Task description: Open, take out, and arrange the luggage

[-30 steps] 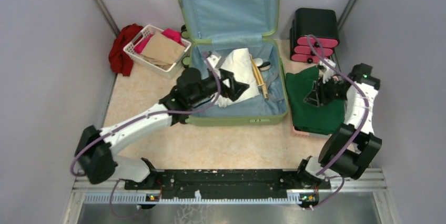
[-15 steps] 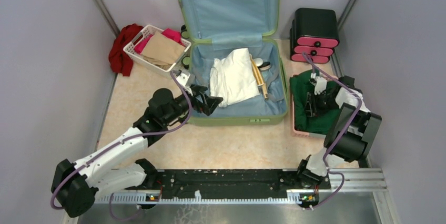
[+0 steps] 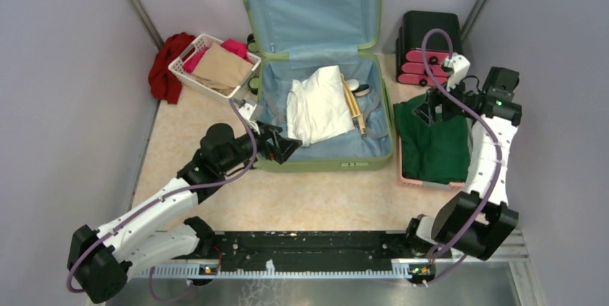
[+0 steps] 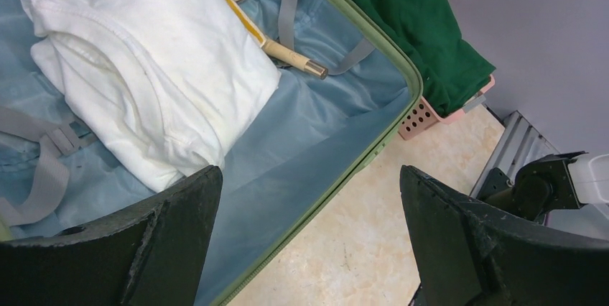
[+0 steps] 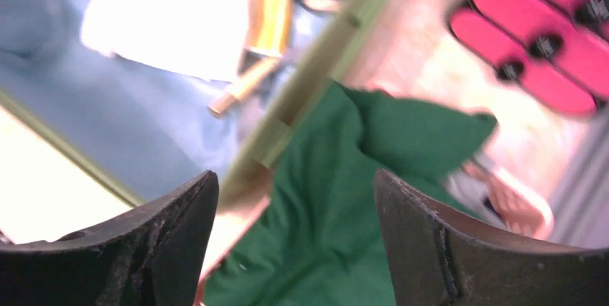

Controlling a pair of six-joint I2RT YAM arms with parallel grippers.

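Unpacking: the open luggage (image 3: 337,144) holds a white garment (image 3: 316,108). Left fingers (image 4: 165,248) and right fingers (image 5: 151,241) gape wide, empty; the right should grasp next.

You see the luggage (image 3: 316,11) lid cut off at the far edge; your right wrist view is blurred, and the green cloth (image 3: 434,144) hides most of the pink basket (image 3: 406,179)
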